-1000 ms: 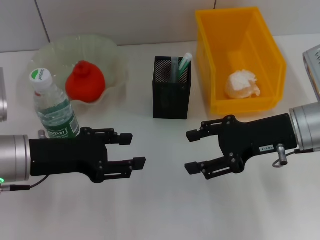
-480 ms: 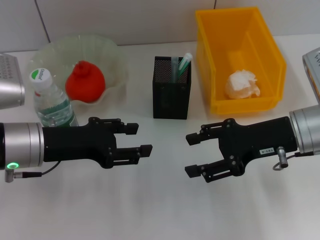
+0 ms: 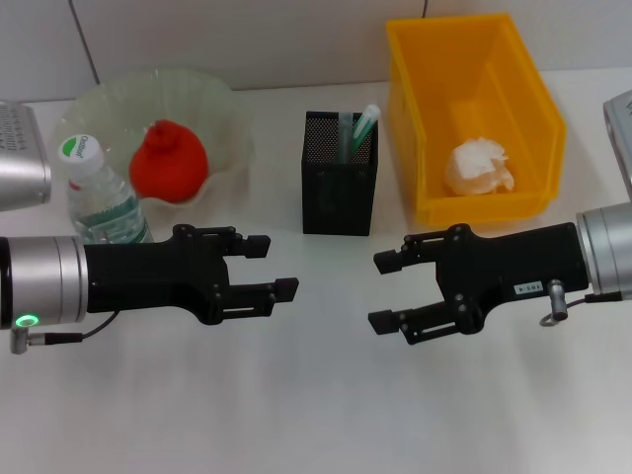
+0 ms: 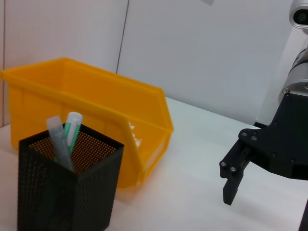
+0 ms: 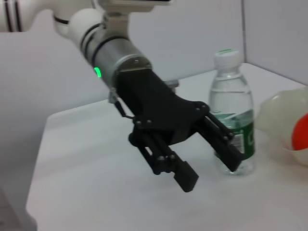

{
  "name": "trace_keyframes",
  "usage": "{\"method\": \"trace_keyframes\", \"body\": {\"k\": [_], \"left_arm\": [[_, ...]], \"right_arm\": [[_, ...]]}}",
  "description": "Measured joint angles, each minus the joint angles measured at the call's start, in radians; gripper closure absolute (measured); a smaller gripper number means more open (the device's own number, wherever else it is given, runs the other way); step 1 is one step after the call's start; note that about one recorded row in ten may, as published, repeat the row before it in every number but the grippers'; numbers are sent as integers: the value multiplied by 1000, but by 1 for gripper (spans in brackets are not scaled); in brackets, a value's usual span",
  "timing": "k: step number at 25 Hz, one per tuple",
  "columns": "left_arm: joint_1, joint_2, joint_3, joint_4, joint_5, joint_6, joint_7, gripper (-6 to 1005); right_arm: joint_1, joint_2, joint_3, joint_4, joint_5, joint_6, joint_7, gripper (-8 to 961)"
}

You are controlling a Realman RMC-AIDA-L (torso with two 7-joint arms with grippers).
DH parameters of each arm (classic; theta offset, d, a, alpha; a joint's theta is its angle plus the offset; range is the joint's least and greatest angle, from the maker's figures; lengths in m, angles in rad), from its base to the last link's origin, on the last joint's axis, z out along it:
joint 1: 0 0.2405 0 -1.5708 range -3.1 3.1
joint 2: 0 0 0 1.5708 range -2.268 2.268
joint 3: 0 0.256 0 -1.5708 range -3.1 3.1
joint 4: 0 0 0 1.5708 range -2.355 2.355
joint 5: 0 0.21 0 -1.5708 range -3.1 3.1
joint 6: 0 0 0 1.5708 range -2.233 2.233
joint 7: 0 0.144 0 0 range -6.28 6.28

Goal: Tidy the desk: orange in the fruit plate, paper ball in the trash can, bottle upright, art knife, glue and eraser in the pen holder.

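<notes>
The orange [image 3: 168, 163] lies in the clear fruit plate [image 3: 212, 94] at the back left. In front of the plate, the bottle [image 3: 99, 197] stands upright, behind my left arm. A white paper ball [image 3: 479, 166] rests inside the yellow trash can [image 3: 513, 59]. The black mesh pen holder [image 3: 339, 188] holds a green-capped glue tube [image 3: 367, 117] and a grey stick; the eraser is hidden. My left gripper [image 3: 275, 265] and right gripper [image 3: 383, 291] hover open and empty over the table, facing each other in front of the pen holder. The left gripper [image 5: 209, 173] is beside the bottle [image 5: 231, 125].
A grey metal object [image 3: 20, 168] sits at the left edge, and a grey-white object [image 3: 617, 128] at the right edge. A white wall runs behind the table.
My left gripper has moved toward the back of the table and slightly right. The right gripper has shifted slightly. The bottle stays upright.
</notes>
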Motion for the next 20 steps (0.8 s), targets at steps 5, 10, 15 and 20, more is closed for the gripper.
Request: {"method": "trace_keyframes", "body": {"k": [5,10,15,20], "left_arm": [[1,-1,-1,-1,-3,-5,0,325],[3,-1,-5,1,-8,-6,0,325],[0,-2,1,55,-42,43,-6,324],[34,-4,-1,190,-173,69,20,324]], "right_arm": [[-8,1,1,-1,0,20,8,187],[-12,0,3,-9,28,23,-13,187],[-20,-1,2,-60,83,3,-35,187],[-40,-2,5,-123,157,14,-30,187]]}}
